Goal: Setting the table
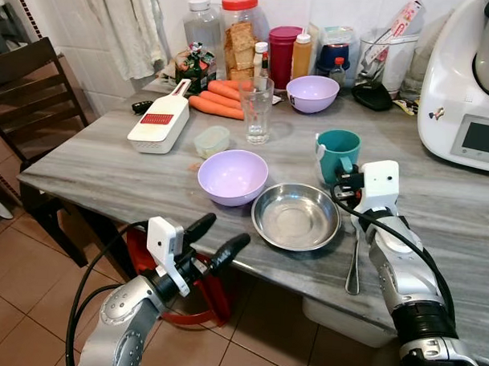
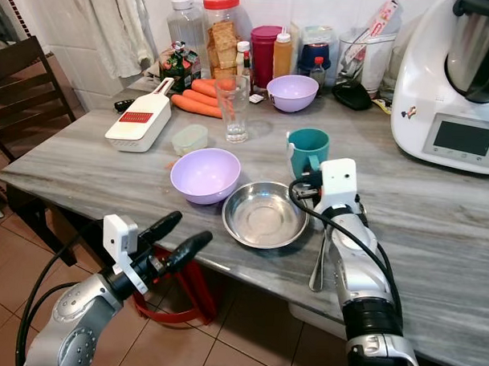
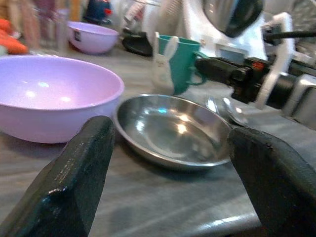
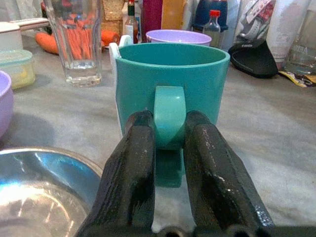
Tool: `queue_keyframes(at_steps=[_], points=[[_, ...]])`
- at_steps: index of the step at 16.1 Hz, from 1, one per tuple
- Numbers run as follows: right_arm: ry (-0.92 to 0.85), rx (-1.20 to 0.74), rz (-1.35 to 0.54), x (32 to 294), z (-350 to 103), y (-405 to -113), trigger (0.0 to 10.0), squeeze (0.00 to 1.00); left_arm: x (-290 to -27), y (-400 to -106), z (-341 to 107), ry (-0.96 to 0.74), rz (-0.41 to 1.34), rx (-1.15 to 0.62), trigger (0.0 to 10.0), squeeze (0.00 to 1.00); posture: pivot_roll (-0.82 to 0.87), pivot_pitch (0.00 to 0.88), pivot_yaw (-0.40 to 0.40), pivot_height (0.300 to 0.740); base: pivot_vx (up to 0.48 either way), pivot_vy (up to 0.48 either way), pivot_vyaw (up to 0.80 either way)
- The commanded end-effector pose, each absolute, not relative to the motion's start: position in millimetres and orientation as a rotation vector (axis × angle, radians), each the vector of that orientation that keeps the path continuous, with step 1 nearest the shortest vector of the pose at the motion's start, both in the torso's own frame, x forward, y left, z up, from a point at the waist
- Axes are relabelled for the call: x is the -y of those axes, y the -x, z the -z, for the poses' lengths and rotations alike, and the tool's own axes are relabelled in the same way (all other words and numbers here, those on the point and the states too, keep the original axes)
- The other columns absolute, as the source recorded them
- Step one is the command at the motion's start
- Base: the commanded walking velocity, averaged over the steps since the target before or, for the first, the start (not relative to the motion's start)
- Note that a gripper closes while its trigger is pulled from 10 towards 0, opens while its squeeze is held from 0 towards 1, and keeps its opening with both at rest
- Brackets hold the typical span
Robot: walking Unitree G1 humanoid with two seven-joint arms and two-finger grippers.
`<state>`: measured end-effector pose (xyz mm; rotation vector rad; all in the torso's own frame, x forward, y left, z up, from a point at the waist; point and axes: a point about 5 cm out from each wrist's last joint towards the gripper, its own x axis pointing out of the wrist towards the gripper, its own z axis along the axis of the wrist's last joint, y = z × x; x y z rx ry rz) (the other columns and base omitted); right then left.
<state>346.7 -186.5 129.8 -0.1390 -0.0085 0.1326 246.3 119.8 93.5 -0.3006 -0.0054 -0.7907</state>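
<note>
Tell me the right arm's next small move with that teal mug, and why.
Probably lower it to the table, straight down. The right gripper has its black fingers closed on the teal ceramic mug by its handle, and the mug is held a little above the grey table close to the round steel plate, so moving sideways could knock it.

The grey-streaked table (image 1: 109,158) carries a steel dish (image 1: 295,216) near its front edge, a lilac bowl (image 1: 232,176) just beside it, a spoon (image 1: 354,267), a glass (image 1: 256,109), a white grater (image 1: 160,117), carrots (image 1: 218,99), a second lilac bowl (image 1: 313,93) and a white appliance (image 1: 466,86).
</note>
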Motion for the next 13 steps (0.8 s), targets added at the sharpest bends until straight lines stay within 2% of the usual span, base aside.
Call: queue_keyframes(at_steps=[1,6,7,8,13], points=[[0.145,0.04,-0.161,181.5,-136.1,-350.7,10.0,0.0,-121.2,-244.9,-95.4,0.284,0.825,-0.002,10.0,0.0,-0.13,0.0,0.1,0.74,0.0,0.0,0.0],[0.138,0.031,-0.184,179.2,-127.2,-350.0,10.0,0.0,-123.8,-243.6,-90.3,0.265,0.835,-0.021,10.0,0.0,-0.12,0.0,0.106,0.74,0.0,0.0,0.0],[0.138,0.031,-0.184,179.5,-126.6,-350.2,10.0,0.07,-124.1,-243.5,-89.7,0.264,0.837,-0.023,10.0,0.0,-0.12,0.0,0.107,0.74,0.0,0.0,0.0],[0.139,0.033,-0.183,181.0,-125.7,-350.5,10.0,1.0,-124.2,-243.1,-88.7,0.265,0.839,-0.028,10.0,0.0,-0.12,0.0,0.107,0.74,0.0,0.0,0.0],[0.148,0.041,-0.169,185.9,-124.0,-347.9,10.0,1.0,-123.5,-241.8,-86.4,0.26,0.852,-0.04,10.0,0.0,-0.13,0.0,0.109,0.74,0.0,0.0,0.0]])
